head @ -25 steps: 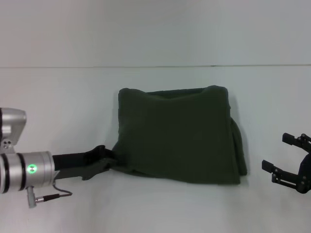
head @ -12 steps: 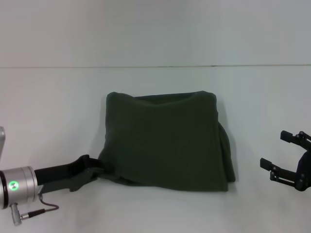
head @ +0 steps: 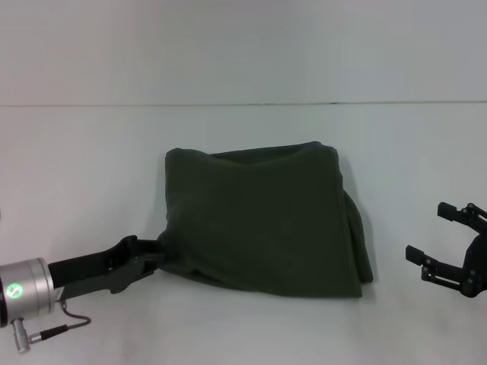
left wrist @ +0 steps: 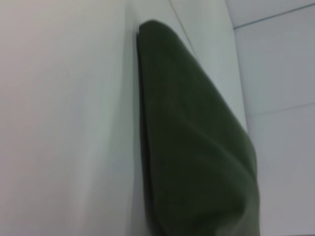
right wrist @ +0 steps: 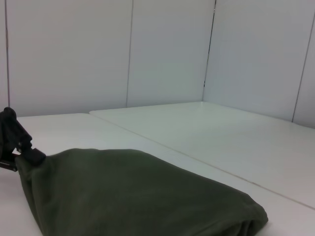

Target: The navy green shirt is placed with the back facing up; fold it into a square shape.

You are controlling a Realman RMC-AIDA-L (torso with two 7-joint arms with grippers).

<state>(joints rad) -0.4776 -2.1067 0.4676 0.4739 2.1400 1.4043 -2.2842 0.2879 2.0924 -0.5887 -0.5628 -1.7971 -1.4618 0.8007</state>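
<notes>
Left gripper (head: 156, 258) is reaching in low from the left, fingers closing on the shirt (head: 266, 220) at its near-left corner. Right gripper (head: 450, 242) is hanging at far right, jaws spread, touching nothing.

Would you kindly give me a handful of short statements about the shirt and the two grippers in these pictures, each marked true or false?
1. The navy green shirt lies folded into a compact, roughly square bundle on the table. True.
2. The left gripper is at the shirt's near left corner. True.
3. The right gripper is clamped on the shirt's right edge. False: it is open and stands apart from the shirt, to its right.
4. The shirt carries a large white print. False: it is plain dark olive fabric.
5. The shirt hangs in the air between both grippers. False: it rests on the table.
</notes>
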